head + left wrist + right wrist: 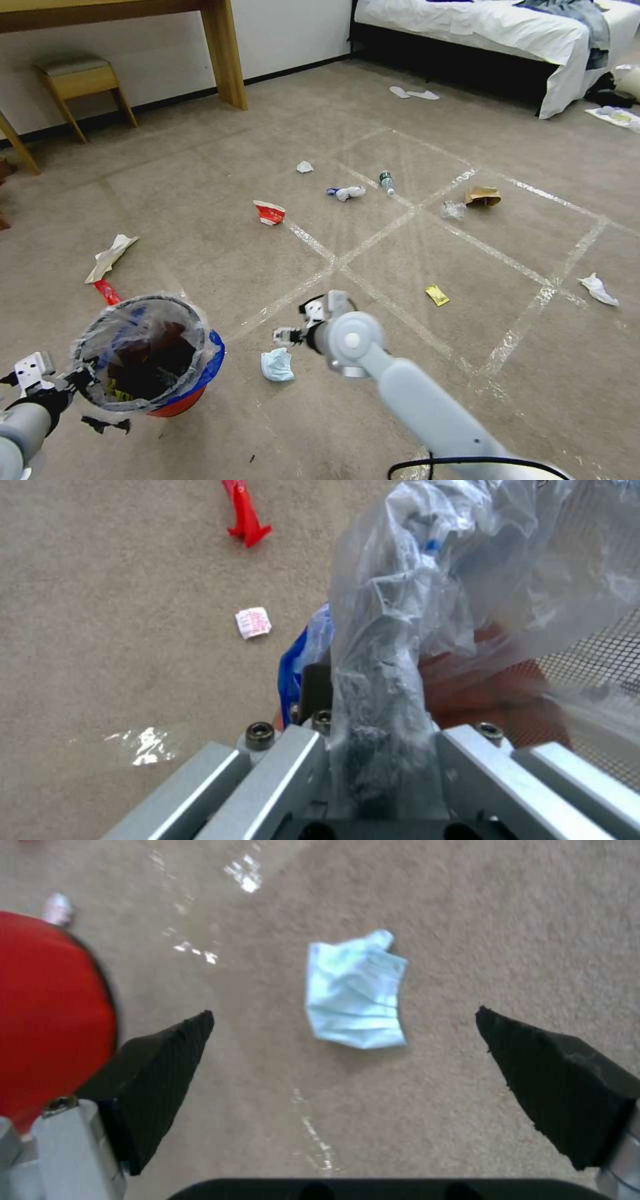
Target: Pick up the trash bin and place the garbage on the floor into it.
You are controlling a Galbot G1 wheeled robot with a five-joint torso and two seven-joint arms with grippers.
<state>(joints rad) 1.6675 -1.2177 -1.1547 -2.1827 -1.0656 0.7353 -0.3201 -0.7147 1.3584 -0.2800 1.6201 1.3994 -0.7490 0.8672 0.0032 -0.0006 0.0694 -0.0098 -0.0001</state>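
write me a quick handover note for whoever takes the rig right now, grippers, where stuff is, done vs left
Left gripper: shut on the trash bin at its bag-lined rim, at the robot's lower left.
Right gripper: open, empty, above the light blue face mask on the floor beside the bin.
Done: bin is in hand, with some dark and yellow contents inside.
Left on the carpet: the mask, crushed red-white cup, tissue wads, bottle, brown paper bag, yellow wrapper, white paper and red piece near the bin.
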